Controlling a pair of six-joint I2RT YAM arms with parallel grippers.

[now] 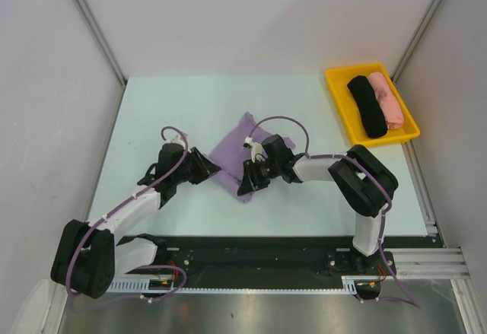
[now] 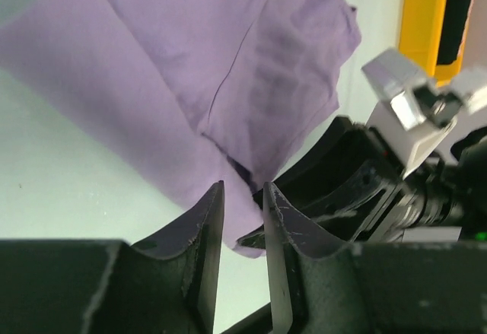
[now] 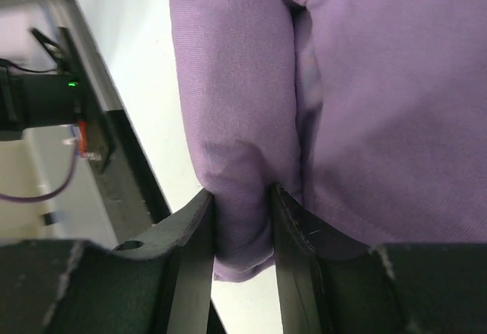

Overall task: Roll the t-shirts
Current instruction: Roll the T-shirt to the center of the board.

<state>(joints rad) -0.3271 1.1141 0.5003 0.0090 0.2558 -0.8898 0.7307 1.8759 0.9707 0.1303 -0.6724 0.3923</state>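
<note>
- Right wrist view: right claw (image 3: 242,193) clamped on a thick fold of the lavender t-shirt (image 3: 365,106). The cloth bulges just ahead of the tips.
- Left wrist view: left claw (image 2: 243,189) with jaws nearly together and the shirt's corner at the tips. Cannot tell whether it is pinched. The right arm is close ahead of it.
- Top view only: the shirt lies rumpled on the worktop (image 1: 183,113) between both claws. Well beyond the right claw, a yellow tray (image 1: 335,90) holds a rolled black t-shirt (image 1: 367,106) and a pink t-shirt (image 1: 388,100), touching.

Flat t-shirt (image 1: 237,145) lies mid-table (image 1: 319,205); left gripper (image 1: 214,171) at its left edge, right gripper (image 1: 246,186) at its near edge (cloth between fingers). Tray (image 1: 335,84) far right, two rolled t-shirts (image 1: 367,107) side by side in it.
</note>
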